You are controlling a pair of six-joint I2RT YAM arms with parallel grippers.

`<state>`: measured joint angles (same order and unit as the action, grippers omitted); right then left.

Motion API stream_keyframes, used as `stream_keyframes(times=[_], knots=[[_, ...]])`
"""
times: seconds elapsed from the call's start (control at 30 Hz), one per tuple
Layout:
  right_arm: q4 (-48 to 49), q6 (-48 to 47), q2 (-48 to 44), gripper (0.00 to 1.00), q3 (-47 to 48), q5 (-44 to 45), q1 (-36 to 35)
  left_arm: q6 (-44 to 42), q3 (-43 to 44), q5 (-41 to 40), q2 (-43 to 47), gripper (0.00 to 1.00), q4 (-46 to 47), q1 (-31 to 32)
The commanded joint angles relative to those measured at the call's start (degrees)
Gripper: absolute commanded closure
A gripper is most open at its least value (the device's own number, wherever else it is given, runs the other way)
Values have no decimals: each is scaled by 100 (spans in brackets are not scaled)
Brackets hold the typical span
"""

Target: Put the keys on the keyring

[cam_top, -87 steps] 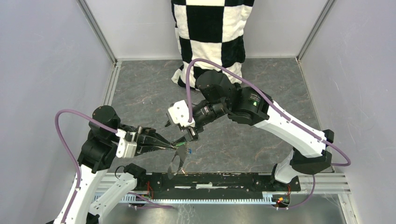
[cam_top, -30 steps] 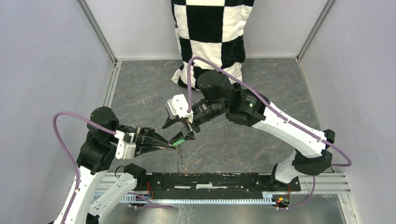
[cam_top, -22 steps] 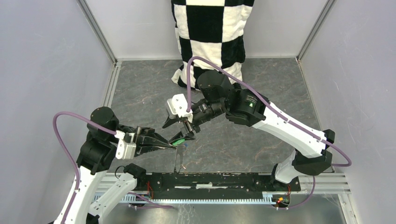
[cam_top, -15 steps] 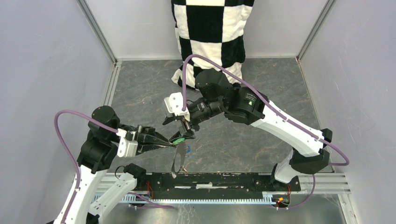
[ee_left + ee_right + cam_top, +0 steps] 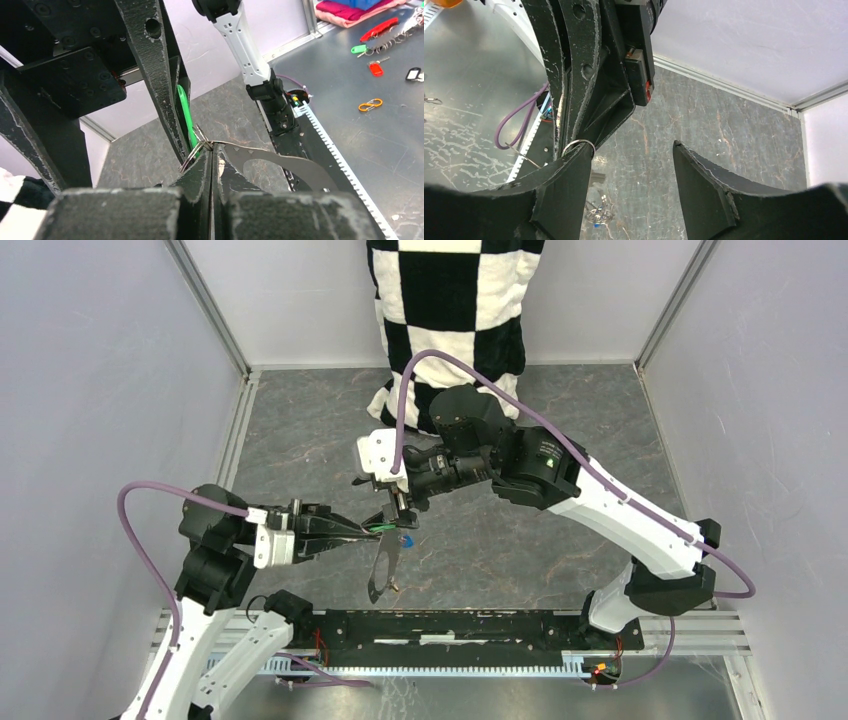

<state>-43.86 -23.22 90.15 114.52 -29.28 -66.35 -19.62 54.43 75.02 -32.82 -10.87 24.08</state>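
Note:
My left gripper (image 5: pixel 358 530) is shut on the top of the silver metal keyring plate (image 5: pixel 379 572), which hangs below it above the table. In the left wrist view the closed jaws pinch the plate (image 5: pixel 285 162) where a thin silver ring (image 5: pixel 194 153) joins it. The green key (image 5: pixel 185 117) stands just behind that ring, against one finger of my right gripper (image 5: pixel 393 517). The right gripper is open; in its wrist view the silver ring (image 5: pixel 578 144) rests at the tip of its left finger. The blue key (image 5: pixel 597 216) hangs from the keyring with small rings. The yellow key is not visible.
The black-and-white checkered cloth (image 5: pixel 450 310) hangs at the back wall. A black rail (image 5: pixel 470 625) runs along the near edge of the grey marbled table (image 5: pixel 560 430). White walls close off both sides.
Both grippers have shifted slightly away from the near edge, staying tip to tip. The plate has swung and hangs broadside under the left gripper. The right jaws stand open.

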Motion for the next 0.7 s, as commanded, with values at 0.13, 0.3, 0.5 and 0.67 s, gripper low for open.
stream_keyframes(times=[0.13, 0.3, 0.5, 0.67], knots=[[85, -294, 439, 32, 482, 413, 82, 1686, -183, -542, 215, 98, 2339, 106], [412, -202, 312, 31, 238, 113, 249, 2120, -400, -884, 305, 98, 3000, 169], [966, 58, 355, 31, 75, -643, 550, 2252, -667, -1189, 454, 98, 3742, 302], [930, 192, 680, 31, 510, -1231, 616, 2098, -753, -1092, 527, 98, 4033, 420]])
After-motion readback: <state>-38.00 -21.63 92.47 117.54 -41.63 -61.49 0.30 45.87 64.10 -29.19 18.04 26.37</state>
